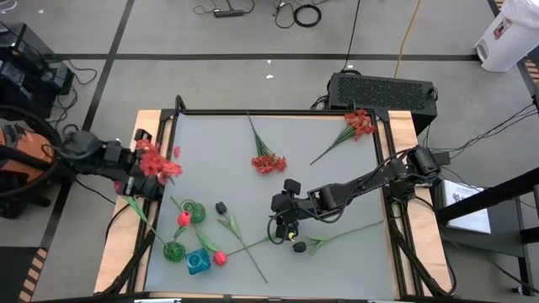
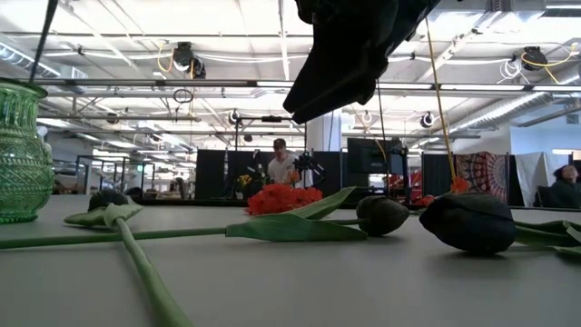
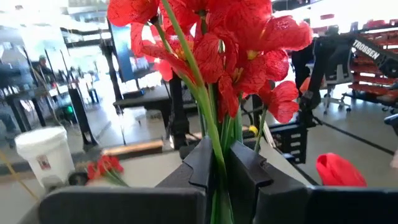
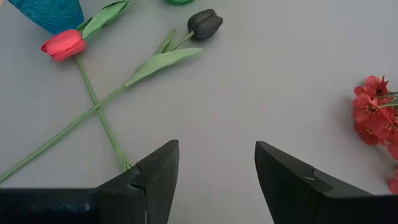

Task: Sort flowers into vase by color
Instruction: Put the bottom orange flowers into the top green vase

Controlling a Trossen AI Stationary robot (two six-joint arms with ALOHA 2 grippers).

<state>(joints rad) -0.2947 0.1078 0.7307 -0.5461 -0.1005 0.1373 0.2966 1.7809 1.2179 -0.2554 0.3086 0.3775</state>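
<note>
Left gripper (image 3: 219, 168): clamped on red frilly flower stem (image 3: 211, 134), left-centre of high view.
Right gripper (image 4: 216, 171): jaws half open, empty, centre-right above table (image 1: 337, 181).

The worktop (image 1: 337, 189) is pale grey with a light wood border. Frilly red blooms (image 3: 236, 43) sit on green stems; a tulip bud (image 4: 64, 44) is red-pink, another bud (image 4: 204, 23) black. One vase (image 2: 20, 150) is ribbed green glass, another (image 1: 197, 263) teal. The fingers (image 4: 283, 180) are dark.
</note>
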